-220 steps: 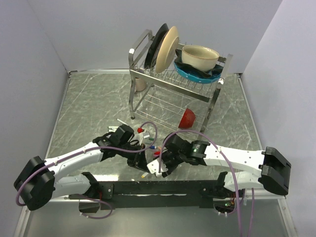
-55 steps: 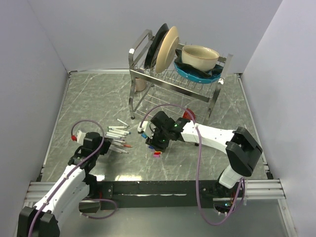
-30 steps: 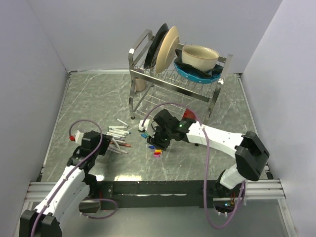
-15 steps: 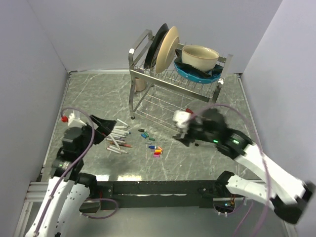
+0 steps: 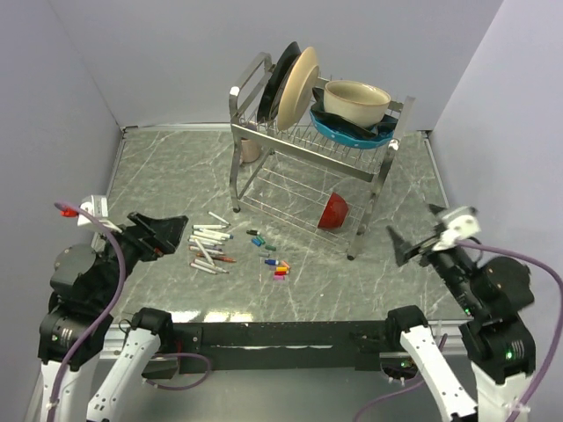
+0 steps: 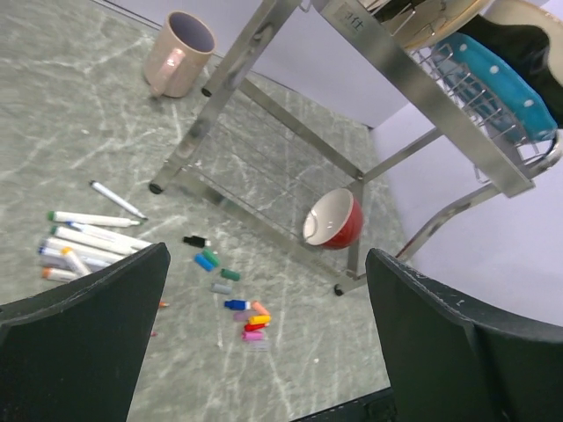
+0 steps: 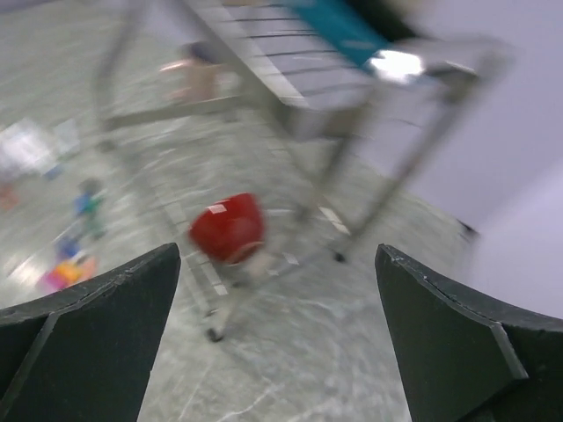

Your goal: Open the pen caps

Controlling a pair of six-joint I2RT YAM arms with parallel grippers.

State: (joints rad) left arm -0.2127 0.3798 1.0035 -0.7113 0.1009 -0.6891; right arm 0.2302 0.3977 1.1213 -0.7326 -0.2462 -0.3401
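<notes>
Overhead, small glossy plastic pen caps lie scattered mid-frame on the veined stone table; left wrist: left gripper matte black, splayed, empty, caps lower centre; right wrist, blurred: right gripper likewise splayed, caps lower left.

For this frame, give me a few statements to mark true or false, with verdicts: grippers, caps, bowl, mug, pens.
1. The left gripper and right gripper are both open and hold nothing. True.
2. The caps lie on the rack's top tier. False: they lie loose on the table, in front of the rack.
3. The red bowl is tipped on its side under the rack. True.
4. The mug hangs from the rack. False: it stands on the table beside a rack leg.
5. In the top view, the pens lie left of the caps. True.
</notes>
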